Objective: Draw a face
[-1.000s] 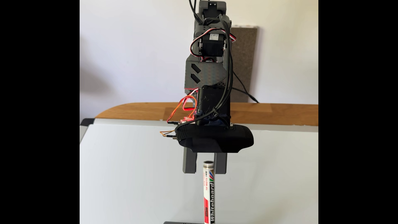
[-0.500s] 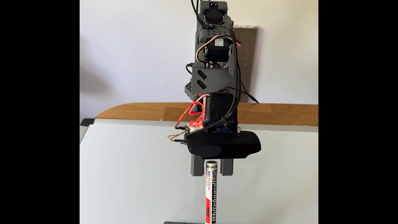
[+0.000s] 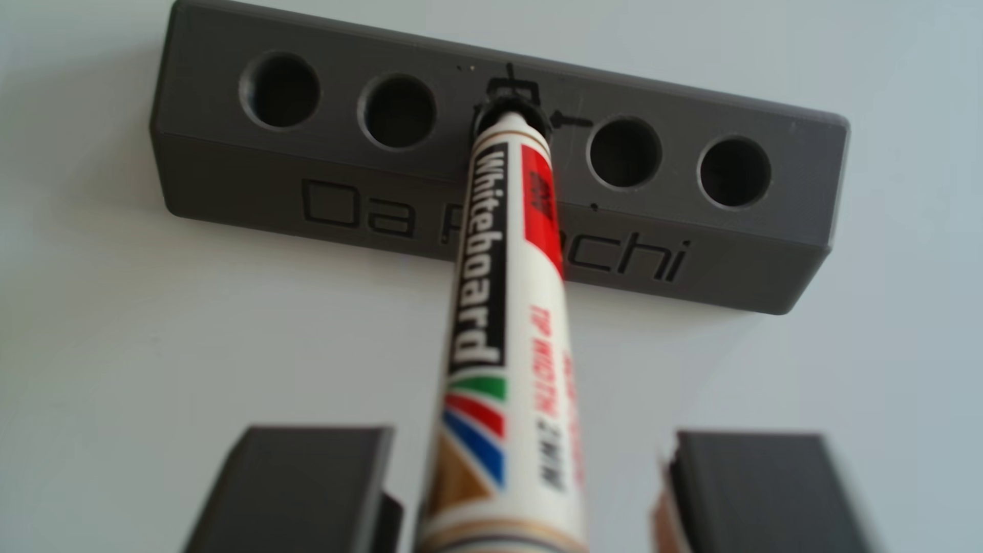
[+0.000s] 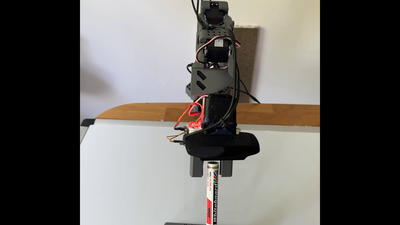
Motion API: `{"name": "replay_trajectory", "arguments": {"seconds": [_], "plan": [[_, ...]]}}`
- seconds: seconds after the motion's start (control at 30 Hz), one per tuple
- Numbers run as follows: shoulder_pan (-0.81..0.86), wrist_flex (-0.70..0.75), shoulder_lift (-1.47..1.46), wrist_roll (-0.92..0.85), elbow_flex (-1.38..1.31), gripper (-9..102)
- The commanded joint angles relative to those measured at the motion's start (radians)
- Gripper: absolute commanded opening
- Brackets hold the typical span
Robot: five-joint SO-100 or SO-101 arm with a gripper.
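A white whiteboard marker (image 4: 213, 194) stands upright, its lower end in the middle hole of a grey holder block (image 3: 372, 212). My gripper (image 4: 211, 175) is open, one grey finger on each side of the marker's top end. In the other view the marker (image 3: 505, 298) rises between the fingers (image 3: 298, 489), closer to the left one, with a wide gap to the right one. Whether the left finger touches it is too blurred to tell. The white board (image 4: 129, 173) under the arm shows no drawing.
The holder has several empty holes (image 3: 279, 90) and engraved lettering on its front. Only its top edge (image 4: 184, 223) shows at the bottom of the fixed view. Behind the board lie a wooden tabletop (image 4: 140, 112), a brown panel (image 4: 246, 65) against the wall, and hanging cables.
The gripper moved right and down, then slightly back left, and the marker's top still sits between the fingers. The marker's top shifted a little to the right.
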Motion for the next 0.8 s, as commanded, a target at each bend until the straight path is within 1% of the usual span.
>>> {"name": "replay_trajectory", "arguments": {"seconds": [0.0, 0.13, 0.27, 0.77], "plan": [[0.008, -0.055, 0.035, -0.003, -0.014, 75], [0.008, -0.058, 0.037, -0.008, -0.014, 68], [0.008, -0.057, 0.035, -0.008, -0.014, 63], [0.008, -0.046, 0.028, -0.009, -0.009, 51]]}}
